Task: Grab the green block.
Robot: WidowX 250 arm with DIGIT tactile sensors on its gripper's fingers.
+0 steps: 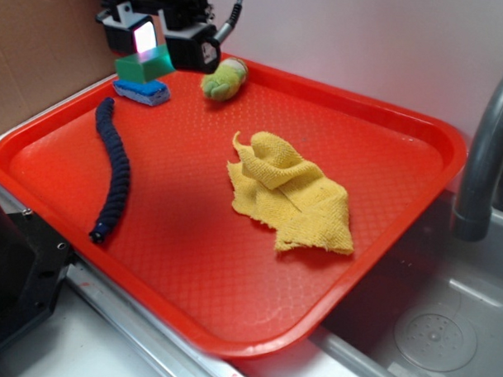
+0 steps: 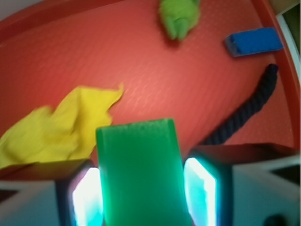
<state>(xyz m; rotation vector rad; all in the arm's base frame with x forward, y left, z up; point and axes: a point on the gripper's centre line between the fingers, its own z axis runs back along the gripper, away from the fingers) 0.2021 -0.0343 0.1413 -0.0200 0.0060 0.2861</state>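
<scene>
The green block [image 1: 145, 66] hangs in my gripper [image 1: 149, 48] high over the red tray [image 1: 386, 127], well away from the blue sponge-like block [image 1: 142, 91]. In the wrist view the green block [image 2: 140, 174] fills the space between my two glowing fingers [image 2: 200, 188], and the gripper [image 2: 143, 195] is shut on it. The block stands clear of the tray floor.
A fuzzy yellow-green plush toy [image 1: 224, 78] lies to the right of the gripper. A dark blue beaded snake [image 1: 113, 167] runs down the tray's left side. A crumpled yellow cloth [image 1: 291, 194] lies mid-tray. A grey faucet [image 1: 484, 155] and sink stand at the right.
</scene>
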